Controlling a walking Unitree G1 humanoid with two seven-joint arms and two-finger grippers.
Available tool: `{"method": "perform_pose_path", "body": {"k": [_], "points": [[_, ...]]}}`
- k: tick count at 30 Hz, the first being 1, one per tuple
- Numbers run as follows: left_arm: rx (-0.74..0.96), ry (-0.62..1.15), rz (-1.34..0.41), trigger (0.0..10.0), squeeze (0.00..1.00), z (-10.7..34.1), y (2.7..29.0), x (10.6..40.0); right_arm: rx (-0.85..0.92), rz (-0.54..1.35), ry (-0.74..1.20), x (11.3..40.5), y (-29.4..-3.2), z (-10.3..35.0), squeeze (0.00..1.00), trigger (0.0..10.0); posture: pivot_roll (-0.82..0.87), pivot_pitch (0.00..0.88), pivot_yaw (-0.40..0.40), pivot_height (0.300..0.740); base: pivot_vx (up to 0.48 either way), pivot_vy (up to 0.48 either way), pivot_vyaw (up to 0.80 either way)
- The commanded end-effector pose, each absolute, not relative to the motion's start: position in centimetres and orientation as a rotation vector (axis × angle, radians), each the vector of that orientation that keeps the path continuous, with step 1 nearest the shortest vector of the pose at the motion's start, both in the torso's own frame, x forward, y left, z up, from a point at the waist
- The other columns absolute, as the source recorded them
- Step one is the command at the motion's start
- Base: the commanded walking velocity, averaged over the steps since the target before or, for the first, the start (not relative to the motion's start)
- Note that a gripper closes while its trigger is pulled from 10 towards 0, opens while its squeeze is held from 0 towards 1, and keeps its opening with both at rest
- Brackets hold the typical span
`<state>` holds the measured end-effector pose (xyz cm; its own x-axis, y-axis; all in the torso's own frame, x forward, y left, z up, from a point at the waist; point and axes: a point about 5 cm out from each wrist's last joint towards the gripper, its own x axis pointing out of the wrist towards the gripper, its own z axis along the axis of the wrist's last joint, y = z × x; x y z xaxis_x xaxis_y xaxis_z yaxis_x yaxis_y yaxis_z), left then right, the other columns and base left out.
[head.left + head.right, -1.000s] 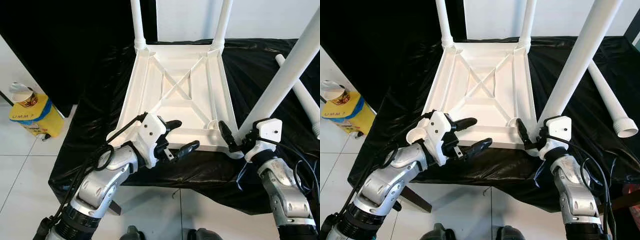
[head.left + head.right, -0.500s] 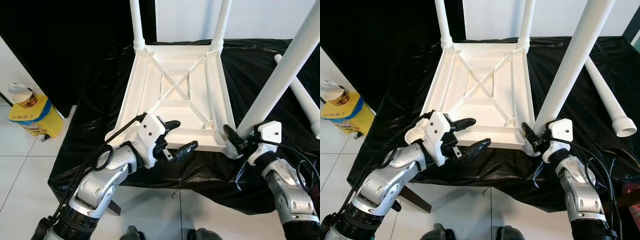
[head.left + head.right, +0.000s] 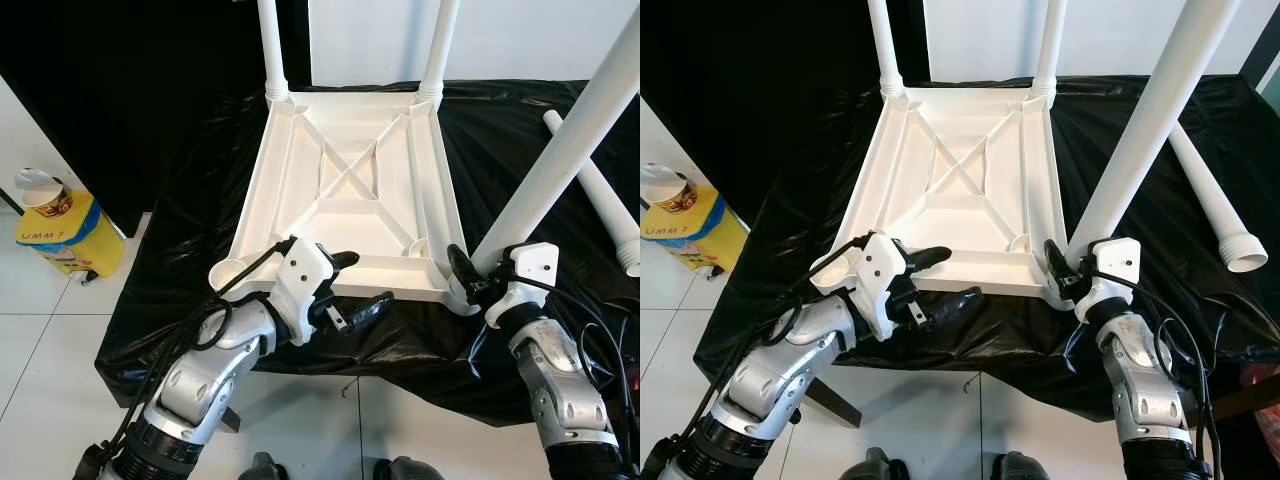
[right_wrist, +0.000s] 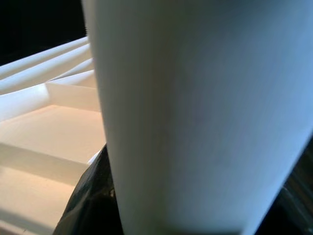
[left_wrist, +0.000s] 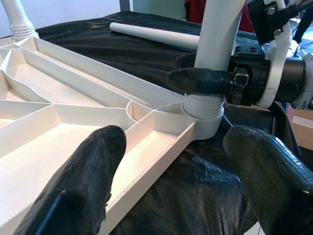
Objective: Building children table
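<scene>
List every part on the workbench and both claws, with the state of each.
Tabletop: upside down on the black sheet.
Two far legs: fitted, upright.
Near right leg: in its corner socket, tilted.
Spare leg: lying loose on the sheet.
Near left socket: empty.
Right claw: shut on the near right leg's base.
Left claw: open, at the tabletop's near edge.

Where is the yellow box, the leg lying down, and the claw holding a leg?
yellow box (image 3: 68, 240): left eye view, on its yellow side.
lying leg (image 3: 1210, 205): right eye view, on its middle.
right claw (image 3: 468, 277): left eye view, between its fingertips, at the upright leg's base.
</scene>
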<state>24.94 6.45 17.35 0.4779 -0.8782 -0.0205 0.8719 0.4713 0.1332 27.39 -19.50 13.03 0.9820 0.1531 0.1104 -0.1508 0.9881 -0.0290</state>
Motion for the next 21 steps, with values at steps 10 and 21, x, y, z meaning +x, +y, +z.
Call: {"method": "perform_pose_path", "body": {"k": [10, 21], "points": [[0.141, -0.019, -1.027, 10.0, 0.0, 16.8, 6.3, 25.4, 0.013, -0.098, 0.021, 26.6, -17.7, 10.6, 0.0, 10.0, 0.02, 0.093, 0.028, 0.74, 0.0, 0.0, 0.0], [0.145, -0.024, -1.03, 10.0, 0.0, 16.8, 6.2, 25.5, 0.027, -0.263, 0.03, 26.3, -17.1, 10.5, 0.0, 10.0, 0.02, 0.085, 0.031, 0.74, 0.0, 0.0, 0.0]]}}
